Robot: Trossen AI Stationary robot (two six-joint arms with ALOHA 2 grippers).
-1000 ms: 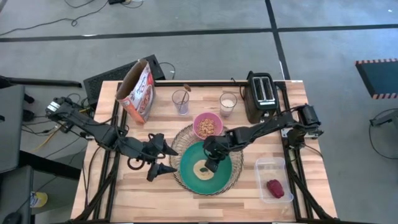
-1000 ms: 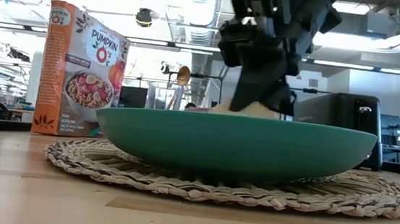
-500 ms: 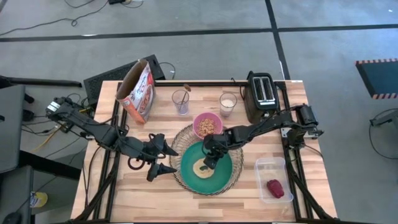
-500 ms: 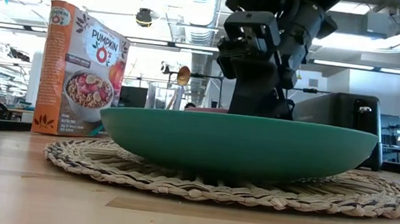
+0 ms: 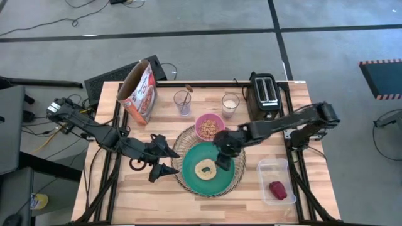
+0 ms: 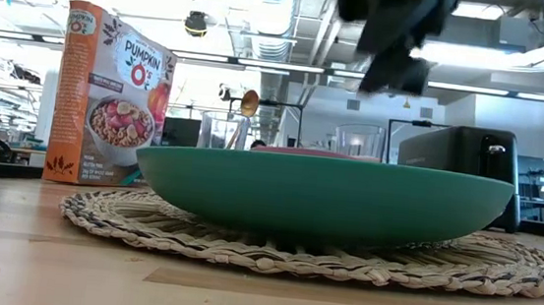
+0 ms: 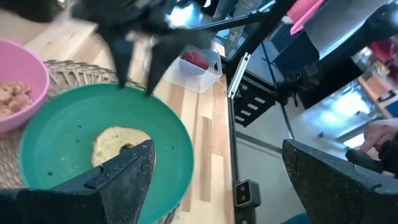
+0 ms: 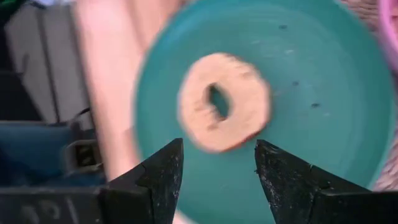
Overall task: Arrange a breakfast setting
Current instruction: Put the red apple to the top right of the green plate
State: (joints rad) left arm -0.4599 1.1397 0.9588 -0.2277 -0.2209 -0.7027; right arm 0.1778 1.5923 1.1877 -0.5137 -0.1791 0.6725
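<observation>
The tan bagel [image 5: 205, 168] lies flat in the round teal plate [image 5: 221, 182], which stands on the woven charger [image 5: 180, 145]. My right gripper [image 5: 223, 162] hangs open above the plate's right part, clear of the bagel [image 8: 224, 109]. The pink bowl [image 5: 210, 126], holding cereal, sits at the charger's far edge. The dark red fruit [image 5: 277, 189] lies in a clear tub [image 5: 271, 169] at the near right. A small spoon [image 6: 249, 102] stands in a glass [image 5: 182, 102]. My left gripper [image 5: 164, 161] waits open, just left of the charger.
A cereal box [image 5: 138, 93] stands at the far left, a glass of milk [image 5: 230, 104] and a black toaster [image 5: 264, 94] at the far right. Bare wood [image 5: 125, 194] lies along the near edge, left of the charger.
My right gripper has opened and let go of the bagel, then risen off the plate and drawn back a little toward the table's right edge. The bagel stays lying in the teal plate.
</observation>
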